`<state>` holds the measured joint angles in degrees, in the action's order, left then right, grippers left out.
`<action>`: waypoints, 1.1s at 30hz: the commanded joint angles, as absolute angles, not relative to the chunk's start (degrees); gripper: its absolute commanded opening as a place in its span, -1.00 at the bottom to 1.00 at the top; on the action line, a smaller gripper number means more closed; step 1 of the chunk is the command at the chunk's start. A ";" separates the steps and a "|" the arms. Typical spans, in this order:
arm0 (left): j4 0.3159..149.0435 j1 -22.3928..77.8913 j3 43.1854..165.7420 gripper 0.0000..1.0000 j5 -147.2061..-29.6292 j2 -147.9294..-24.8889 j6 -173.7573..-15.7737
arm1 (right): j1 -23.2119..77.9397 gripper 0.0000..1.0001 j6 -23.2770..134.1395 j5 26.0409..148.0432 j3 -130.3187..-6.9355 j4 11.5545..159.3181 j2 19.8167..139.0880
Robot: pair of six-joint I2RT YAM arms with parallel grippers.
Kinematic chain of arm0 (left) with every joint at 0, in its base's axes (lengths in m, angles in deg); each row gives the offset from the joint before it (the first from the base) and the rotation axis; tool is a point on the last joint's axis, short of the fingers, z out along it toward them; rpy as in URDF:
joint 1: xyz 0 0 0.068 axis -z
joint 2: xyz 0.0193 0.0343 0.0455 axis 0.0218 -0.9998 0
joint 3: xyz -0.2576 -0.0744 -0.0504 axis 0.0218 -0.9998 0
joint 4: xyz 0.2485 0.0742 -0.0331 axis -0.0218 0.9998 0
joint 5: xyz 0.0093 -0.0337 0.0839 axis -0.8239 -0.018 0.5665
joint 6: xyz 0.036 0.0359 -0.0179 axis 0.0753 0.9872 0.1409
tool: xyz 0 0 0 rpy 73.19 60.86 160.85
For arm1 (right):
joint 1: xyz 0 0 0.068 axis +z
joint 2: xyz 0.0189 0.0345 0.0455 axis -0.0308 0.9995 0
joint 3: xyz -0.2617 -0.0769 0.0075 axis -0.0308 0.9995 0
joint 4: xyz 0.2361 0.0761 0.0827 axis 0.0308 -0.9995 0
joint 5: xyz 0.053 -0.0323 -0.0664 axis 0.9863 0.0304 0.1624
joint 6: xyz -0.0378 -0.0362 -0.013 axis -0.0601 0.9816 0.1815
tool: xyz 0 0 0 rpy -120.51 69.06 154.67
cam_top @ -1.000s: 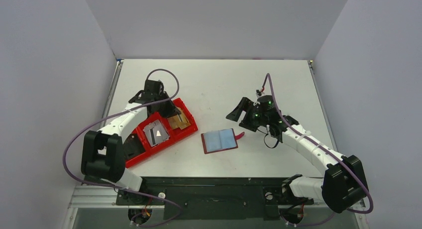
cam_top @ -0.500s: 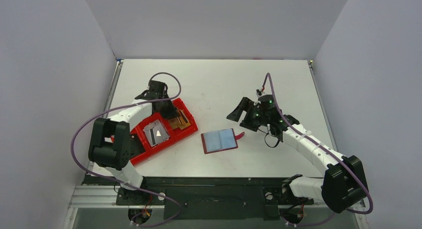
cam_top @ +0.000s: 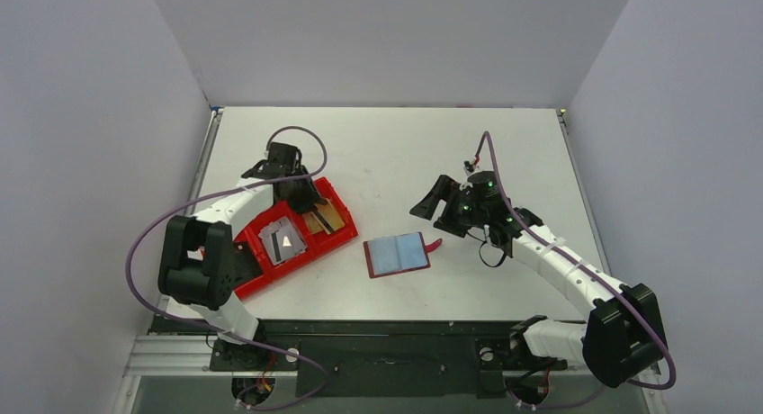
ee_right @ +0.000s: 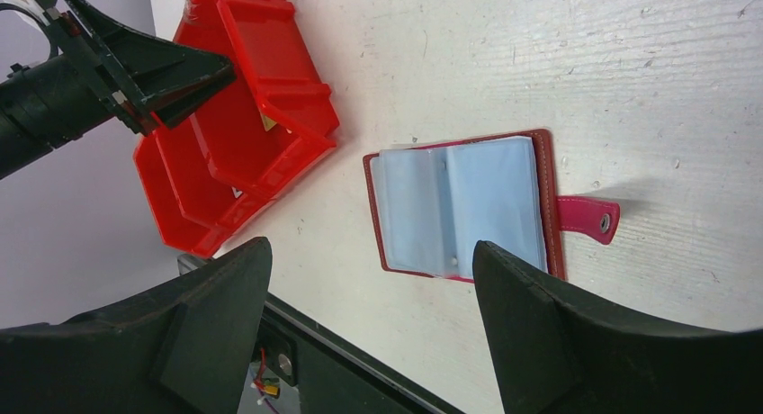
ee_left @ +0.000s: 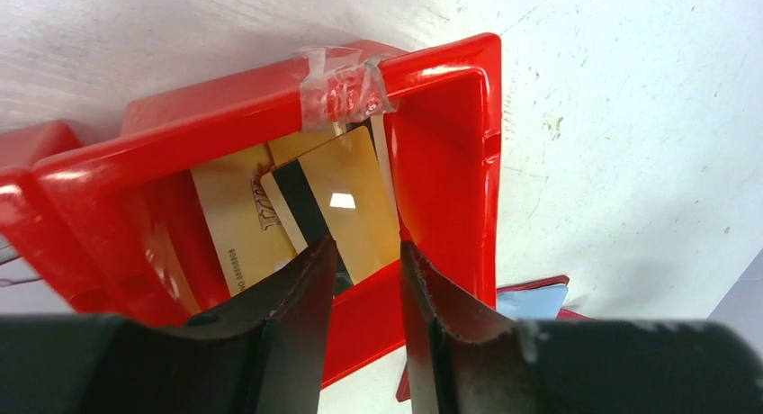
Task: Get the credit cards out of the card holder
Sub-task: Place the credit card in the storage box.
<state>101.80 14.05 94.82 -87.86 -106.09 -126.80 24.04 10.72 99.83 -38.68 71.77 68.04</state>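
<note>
— The left gripper [ee_left: 364, 248]?
— Jaws parted a crack, gripping nothing, just over a tan-gold card [ee_left: 346, 184] in the red tray [ee_left: 441, 162].
— The right gripper [ee_right: 371, 252]?
— Spread wide, empty, above the card holder [ee_right: 459, 207], which lies open on the scuffed white table [cam_top: 405, 144].
— And beyond?
— Plain grey walls [cam_top: 387, 36].

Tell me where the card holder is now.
In the top view the card holder lies open at centre, between the red tray on its left and the right gripper at its right.
</note>
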 commanded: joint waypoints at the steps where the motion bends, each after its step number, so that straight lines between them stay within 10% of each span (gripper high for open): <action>1: 104.19 13.43 97.58 -0.35 -85.59 -101.40 -124.91 | 23.63 0.56 11.51 99.94 -39.64 72.48 66.94; 13: 107.50 13.50 98.87 0.06 -86.77 -96.07 -123.30 | 23.86 0.56 11.36 99.03 -39.56 72.70 67.87; 33: 109.19 20.26 98.56 0.11 -86.72 -91.05 -124.04 | 28.99 0.56 12.57 93.72 -40.42 71.74 70.54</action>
